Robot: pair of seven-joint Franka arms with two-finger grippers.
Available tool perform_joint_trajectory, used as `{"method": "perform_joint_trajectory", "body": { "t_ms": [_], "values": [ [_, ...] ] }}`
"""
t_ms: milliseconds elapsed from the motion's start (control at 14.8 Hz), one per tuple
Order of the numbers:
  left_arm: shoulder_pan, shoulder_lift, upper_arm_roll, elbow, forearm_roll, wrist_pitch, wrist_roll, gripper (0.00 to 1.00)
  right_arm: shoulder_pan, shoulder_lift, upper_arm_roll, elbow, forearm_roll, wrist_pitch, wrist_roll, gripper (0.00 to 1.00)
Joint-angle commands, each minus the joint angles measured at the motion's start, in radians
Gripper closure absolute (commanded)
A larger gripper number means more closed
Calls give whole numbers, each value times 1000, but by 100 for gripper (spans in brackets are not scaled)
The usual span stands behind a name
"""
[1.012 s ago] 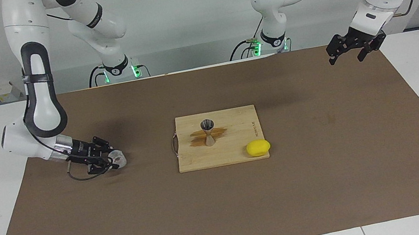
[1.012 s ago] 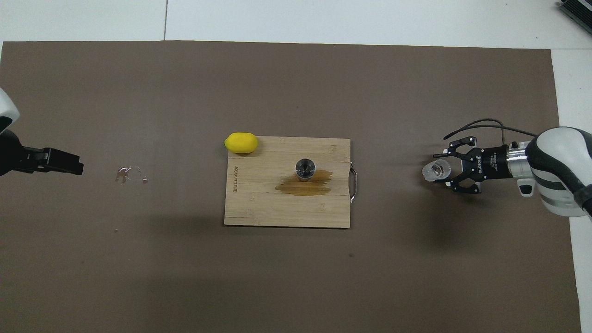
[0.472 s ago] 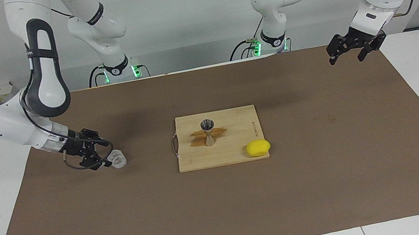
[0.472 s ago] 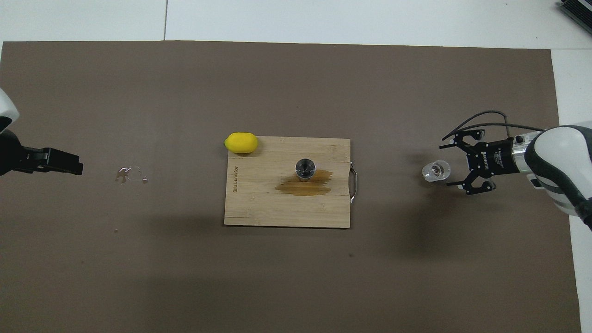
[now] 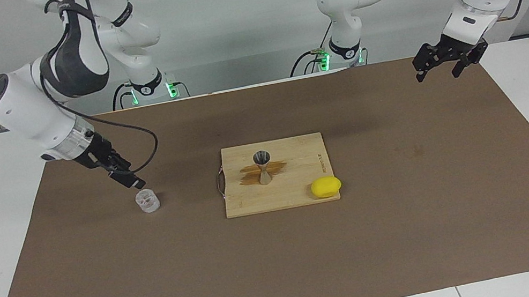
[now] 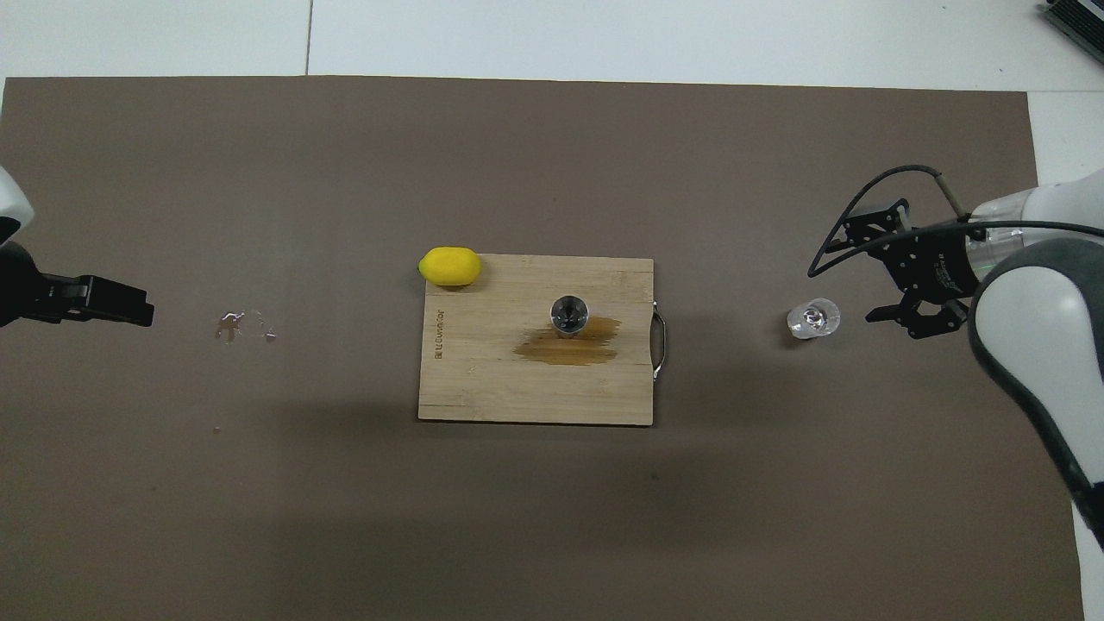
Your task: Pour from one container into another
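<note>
The clear cup stands upright on the brown mat, beside the cutting board toward the right arm's end of the table. My right gripper hangs open above the mat close by the cup, not touching it, with nothing between its fingers. The steel jigger stands upright on the wooden cutting board. My left gripper waits open and raised over the mat's edge at the left arm's end.
A brown wet stain spreads on the board around the jigger. A yellow lemon lies at the board's corner. Small droplets sit on the mat toward the left arm's end.
My right gripper opened, let go of the cup, and rose and drew back from it. The cup stays upright on the mat. The left arm has not moved.
</note>
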Motion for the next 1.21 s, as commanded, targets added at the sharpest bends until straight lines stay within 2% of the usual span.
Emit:
{"method": "perform_joint_trajectory", "body": {
  "t_ms": [0, 202, 405, 675, 877, 1012, 1147],
  "values": [
    [7, 3, -4, 8, 16, -10, -14, 0, 64, -14, 4, 45, -128, -58, -55, 0],
    [7, 2, -4, 8, 16, -12, -14, 0, 81, -8, 5, 101, -220, -121, -237, 0],
    [7, 0, -4, 6, 16, -12, -13, 0, 79, 4, 5, 213, -274, -228, -446, 0],
    [7, 0, -4, 5, 16, -10, -14, 0, 79, -9, 5, 298, -294, -348, -478, 0],
    [7, 0, -4, 5, 16, -10, -14, 0, 78, -54, 5, 292, -299, -380, -475, 0],
    [7, 0, -4, 5, 16, -12, -14, 0, 81, -69, 13, 289, -279, -446, -466, 0],
    [7, -1, -4, 5, 16, -12, -14, 0, 75, -69, 14, 290, -277, -454, -480, 0]
  ]
}}
